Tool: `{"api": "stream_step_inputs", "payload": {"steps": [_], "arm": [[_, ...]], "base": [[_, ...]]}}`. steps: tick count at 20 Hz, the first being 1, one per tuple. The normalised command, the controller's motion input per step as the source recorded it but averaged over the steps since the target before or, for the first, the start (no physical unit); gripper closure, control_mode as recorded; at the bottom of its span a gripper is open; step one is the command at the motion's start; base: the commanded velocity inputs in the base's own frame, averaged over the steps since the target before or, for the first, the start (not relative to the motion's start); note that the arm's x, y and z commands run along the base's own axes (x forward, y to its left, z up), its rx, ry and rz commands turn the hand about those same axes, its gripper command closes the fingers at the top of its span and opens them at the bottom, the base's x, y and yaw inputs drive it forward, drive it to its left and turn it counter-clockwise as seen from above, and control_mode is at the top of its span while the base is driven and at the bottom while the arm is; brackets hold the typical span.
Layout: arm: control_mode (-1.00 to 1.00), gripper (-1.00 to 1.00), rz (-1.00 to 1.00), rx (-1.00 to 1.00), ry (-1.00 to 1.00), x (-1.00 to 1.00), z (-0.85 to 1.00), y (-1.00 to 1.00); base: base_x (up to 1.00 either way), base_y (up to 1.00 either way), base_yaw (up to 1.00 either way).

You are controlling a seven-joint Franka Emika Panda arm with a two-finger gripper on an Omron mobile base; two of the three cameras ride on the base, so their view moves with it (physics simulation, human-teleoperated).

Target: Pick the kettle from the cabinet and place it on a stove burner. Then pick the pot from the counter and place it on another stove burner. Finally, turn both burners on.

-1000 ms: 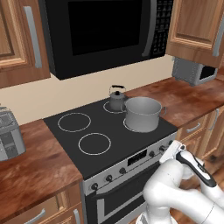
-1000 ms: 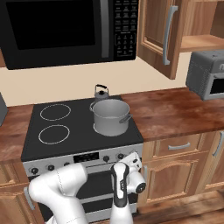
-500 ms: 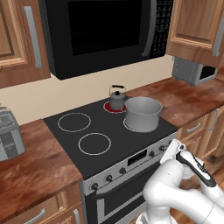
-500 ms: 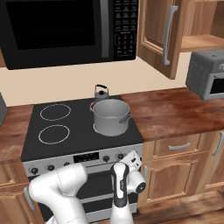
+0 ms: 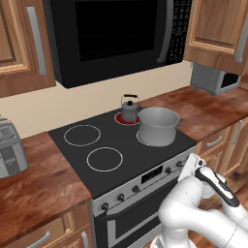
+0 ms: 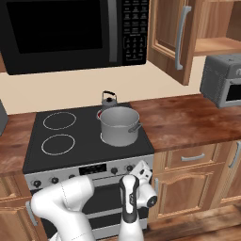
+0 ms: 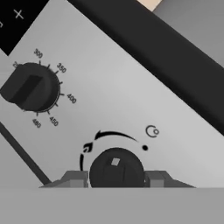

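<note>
The small dark kettle (image 5: pixel 129 110) (image 6: pixel 108 100) stands on the back right burner (image 5: pixel 120 119), whose ring glows red. In front of it the wide grey pot (image 5: pixel 158 126) (image 6: pixel 119 125) sits on the front right burner. My gripper (image 5: pixel 193 162) (image 6: pixel 140 170) (image 7: pixel 116 178) is low at the right end of the stove's front panel. In the hand view its fingertips (image 7: pixel 75 179) press either side of a black knob (image 7: pixel 116 166). The cabinet (image 6: pixel 214 44) hangs open at the upper right above the counter (image 6: pixel 183 117).
A second knob with temperature marks (image 7: pixel 30 87) lies beside the gripped one. Both left burners (image 5: pixel 82 134) (image 5: pixel 104 159) are bare white rings. A black microwave (image 6: pixel 70 28) hangs over the stove, a toaster oven (image 6: pixel 226 84) stands at the right, and a toaster (image 5: pixel 7 147) at the left.
The back right burner under the kettle has turned from a white ring to glowing red. The arm, kettle and pot stay where they were.
</note>
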Motion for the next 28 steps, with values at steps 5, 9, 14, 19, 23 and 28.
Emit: {"api": "stream_step_inputs", "payload": {"steps": [5,9,14,19,23,28], "arm": [[-1.00,1.00,0.10,-0.14,-0.10,0.00,0.00,-0.01],[-1.00,1.00,0.09,-0.08,-0.05,0.00,0.00,0.00],[-1.00,-1.00,0.05,-0.03,0.02,0.00,-0.03,0.07],[-1.00,-1.00,0.03,-0.01,0.01,-0.01,-0.01,0.05],[-1.00,-1.00,0.03,0.00,0.00,-0.13,0.00,0.00],[-1.00,-1.00,0.02,0.00,-0.05,-0.24,0.00,-0.07]], "base": [[0.00,0.00,0.00],[0.00,0.00,0.00],[0.00,0.00,0.00],[0.00,0.00,0.00],[0.00,0.00,0.00],[0.00,0.00,0.00]]}}
